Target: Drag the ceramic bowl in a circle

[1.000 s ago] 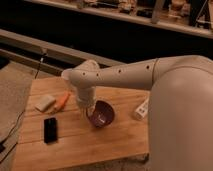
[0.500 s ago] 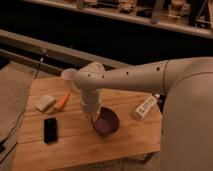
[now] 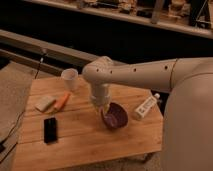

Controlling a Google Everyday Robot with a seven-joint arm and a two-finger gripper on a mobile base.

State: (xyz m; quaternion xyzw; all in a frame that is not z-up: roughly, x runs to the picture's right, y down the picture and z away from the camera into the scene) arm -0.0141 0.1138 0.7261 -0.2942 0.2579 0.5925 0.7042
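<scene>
Item one, the bench (image 3: 90, 145): a wooden top that carries everything I list here but the hand and the bowl. Item two, the ceramic bowl (image 3: 116, 117): dark purple-maroon, glossy, wide and shallow, held in the air over the bench, right of its middle, with its opening turned partly toward my camera. Item three, the hand (image 3: 101, 108): it hangs straight down from the white arm (image 3: 140, 75), which reaches in from the right, and it meets the bowl at the upper left of the rim. I read its fingers as drawn together. The rim is pinched between them. Item four, a white cup (image 3: 70, 79): upright near the far edge of the bench, left of the arm and well apart from the bowl. Item five, an orange carrot-like piece (image 3: 62, 101): lying at a slant on the left part of the bench. Item six, a pale block (image 3: 45, 103): just beside the orange piece, on its left. Item seven, a black phone (image 3: 50, 130): flat on the bench, nearer to me than the block. Item eight, a white bottle (image 3: 146, 106): lying on its side near the right edge of the bench, just right of the bowl.
</scene>
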